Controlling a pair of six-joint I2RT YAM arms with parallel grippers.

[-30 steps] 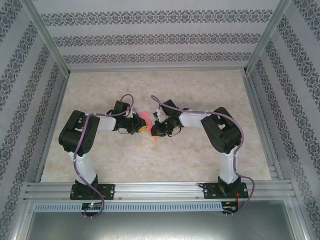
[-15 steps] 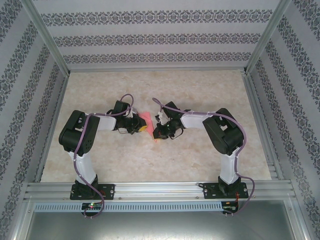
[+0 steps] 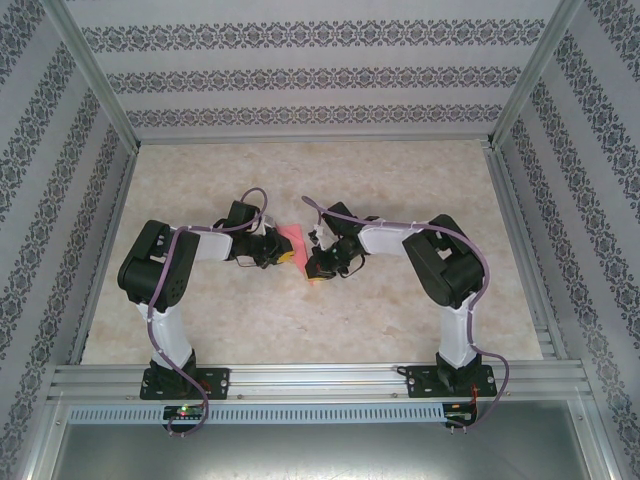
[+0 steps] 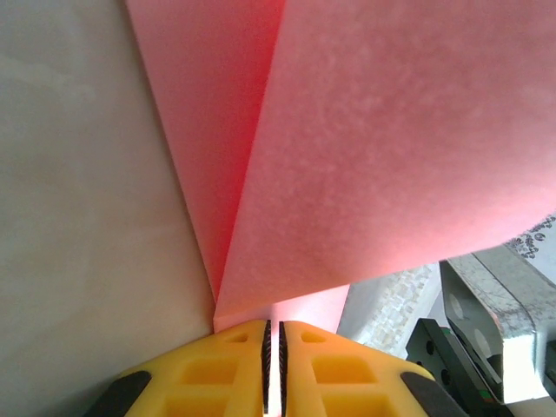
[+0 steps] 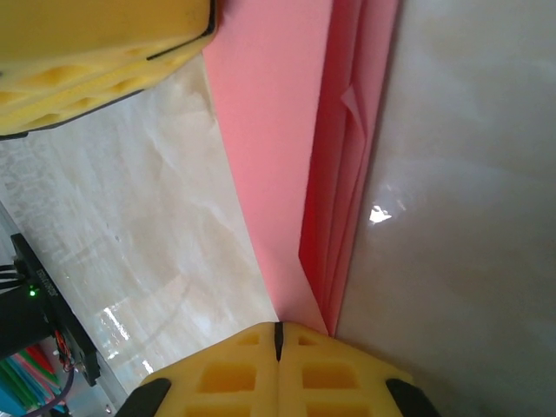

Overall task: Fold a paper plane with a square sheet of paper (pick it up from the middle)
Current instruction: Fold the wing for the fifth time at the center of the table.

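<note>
Meanwhile the left tool [image 4: 274, 360] stays clamped shut on an edge of the folded paper plane [image 4: 373, 148], and the right tool presses its closed tips on the paper at mid-tabletop [image 3: 300, 320]. The right arm has shifted only slightly.

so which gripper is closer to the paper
Neither, it's a tie: left gripper is shut on one end of the paper, right gripper is pressing its closed tips on the opposite end.
</note>
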